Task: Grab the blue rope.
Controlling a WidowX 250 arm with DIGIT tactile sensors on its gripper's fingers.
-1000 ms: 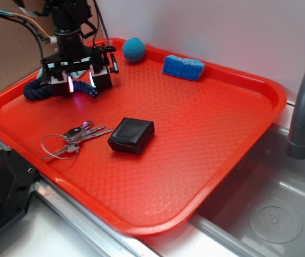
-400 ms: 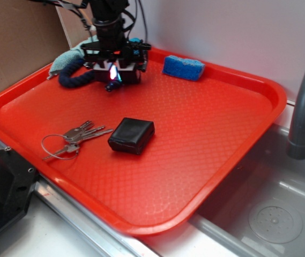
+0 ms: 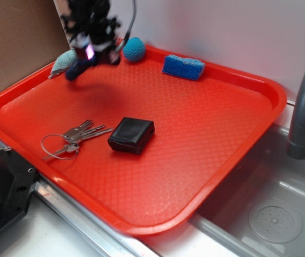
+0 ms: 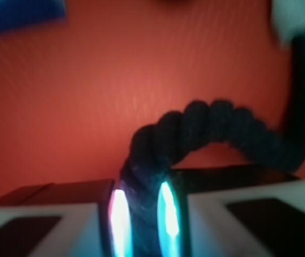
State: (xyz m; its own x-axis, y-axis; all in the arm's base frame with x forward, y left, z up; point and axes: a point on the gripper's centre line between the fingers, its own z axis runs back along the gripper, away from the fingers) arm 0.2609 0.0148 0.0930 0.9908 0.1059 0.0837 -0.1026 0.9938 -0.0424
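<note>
Up at the back left corner of the red tray (image 3: 206,160), the gripper (image 4: 141,225) has its jaws clamped on the blue rope (image 4: 206,126).
Rope hangs lifted off the tray, white wall behind, grey sink (image 3: 270,214) on the right.

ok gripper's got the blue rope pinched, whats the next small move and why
Probably a short, slow lift straight up. In the wrist view the gripper is shut on the blue rope near one end, and the rest arcs away to the right, unsupported. In the exterior view the scene around the gripper is blurred, with the teal ball and pale cloth close by, so sideways travel risks snagging them.
</note>
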